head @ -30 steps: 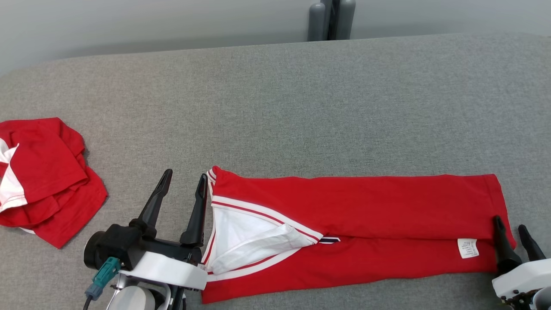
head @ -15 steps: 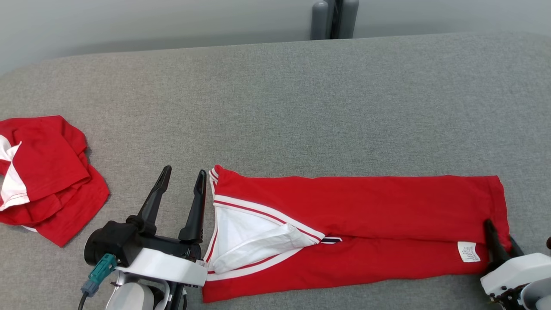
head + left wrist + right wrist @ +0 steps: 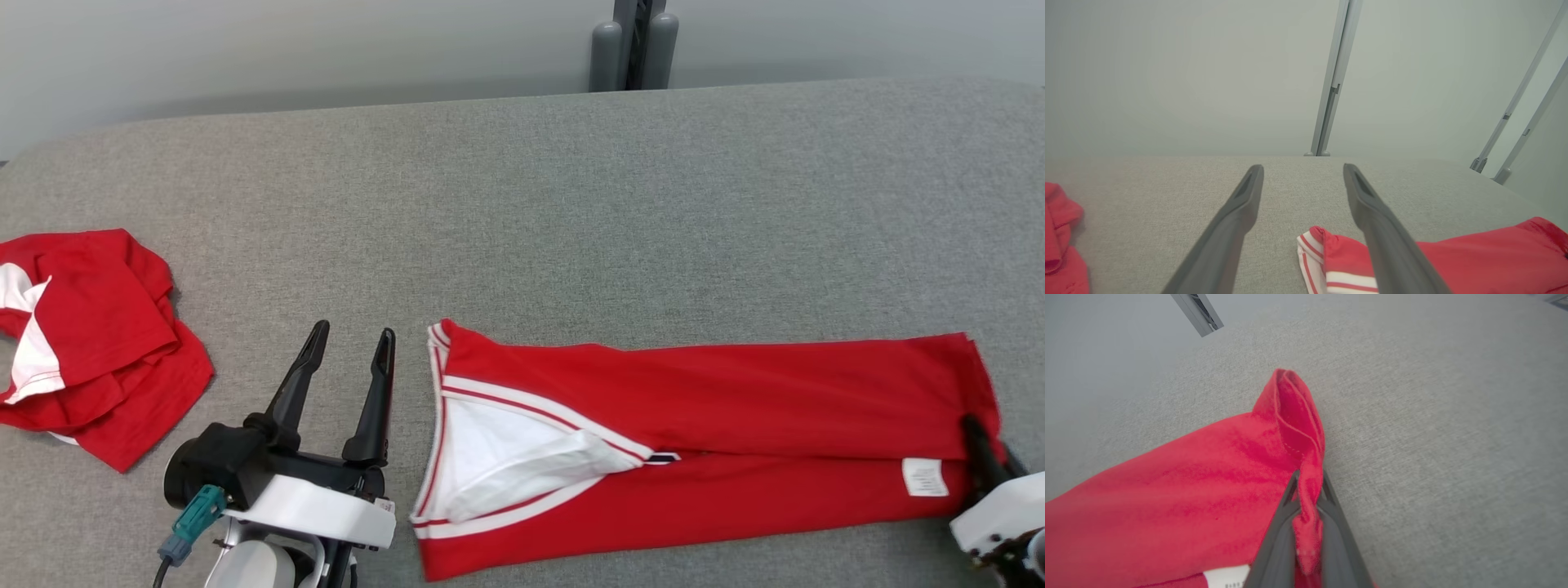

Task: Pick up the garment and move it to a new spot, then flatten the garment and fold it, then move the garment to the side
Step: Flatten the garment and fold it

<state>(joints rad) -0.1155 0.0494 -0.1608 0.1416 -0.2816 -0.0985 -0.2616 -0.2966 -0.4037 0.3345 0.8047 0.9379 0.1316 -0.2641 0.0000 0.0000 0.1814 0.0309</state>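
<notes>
Red garment (image 3: 735, 425), folded lengthwise, lying flat

A grey fabric-covered desk (image 3: 522, 204) spread wide under soft, even light. Behind its far edge stood a plain pale wall (image 3: 245, 41) and a grey metal post (image 3: 637, 24), with two slanted rails (image 3: 1515, 98) nearby.

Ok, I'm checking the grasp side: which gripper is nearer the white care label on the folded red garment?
Right. The right gripper is shut on the garment's hem just beside the label; the left gripper stands open off the collar end.
</notes>
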